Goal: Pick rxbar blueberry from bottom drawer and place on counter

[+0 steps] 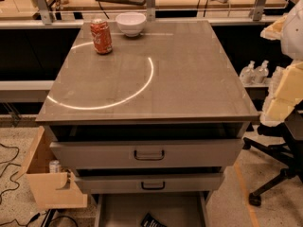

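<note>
The rxbar blueberry [152,220] is a dark flat packet lying at the front of the open bottom drawer [118,209], partly cut off by the lower edge of the view. The drawer is pulled out below two closed grey drawers with dark handles. The counter [189,79] is a glossy grey-brown top with a white arc on it. My gripper [285,94] shows as pale, yellowish shapes at the right edge, beside the counter's right side. It is well above and to the right of the bottom drawer, and nothing shows in it.
A red soda can [101,36] and a white bowl [131,22] stand at the counter's far left. A tan box holding a small can stands on the floor at the left. An office chair base [277,174] and bottles [255,72] are at the right.
</note>
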Robot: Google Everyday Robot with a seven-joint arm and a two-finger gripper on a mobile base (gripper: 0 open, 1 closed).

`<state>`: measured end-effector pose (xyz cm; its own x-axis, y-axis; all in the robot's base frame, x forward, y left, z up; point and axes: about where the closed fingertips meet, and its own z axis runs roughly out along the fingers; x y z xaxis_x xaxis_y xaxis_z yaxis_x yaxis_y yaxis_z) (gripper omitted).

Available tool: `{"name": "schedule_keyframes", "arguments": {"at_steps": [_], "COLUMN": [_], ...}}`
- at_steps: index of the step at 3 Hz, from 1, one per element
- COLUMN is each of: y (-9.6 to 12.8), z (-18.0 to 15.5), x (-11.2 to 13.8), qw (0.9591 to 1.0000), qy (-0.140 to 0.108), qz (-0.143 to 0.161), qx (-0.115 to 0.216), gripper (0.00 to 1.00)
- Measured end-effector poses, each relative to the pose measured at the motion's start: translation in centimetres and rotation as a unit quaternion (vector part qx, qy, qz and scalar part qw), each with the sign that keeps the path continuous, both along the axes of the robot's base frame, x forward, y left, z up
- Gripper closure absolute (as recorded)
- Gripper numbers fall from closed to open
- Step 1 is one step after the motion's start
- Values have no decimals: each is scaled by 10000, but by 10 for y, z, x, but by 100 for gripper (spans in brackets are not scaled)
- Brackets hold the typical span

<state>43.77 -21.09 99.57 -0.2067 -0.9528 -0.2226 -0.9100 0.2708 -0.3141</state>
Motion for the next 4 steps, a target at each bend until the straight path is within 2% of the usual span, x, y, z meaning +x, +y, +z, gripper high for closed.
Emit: {"name": "schedule_keyframes", "arguments": {"at_steps": [1, 2, 3, 4], "y": [0, -5, -12, -17], "z": [0, -22, -65, -122], "x": [0, -8, -26, -55], "qw": [10000, 9999, 9993, 9982], "qy": [-1, -20, -61, 95], "qz": [0, -114, -353, -571], "qx": [0, 34, -72, -156], "gripper": [0, 0, 0, 0]}}
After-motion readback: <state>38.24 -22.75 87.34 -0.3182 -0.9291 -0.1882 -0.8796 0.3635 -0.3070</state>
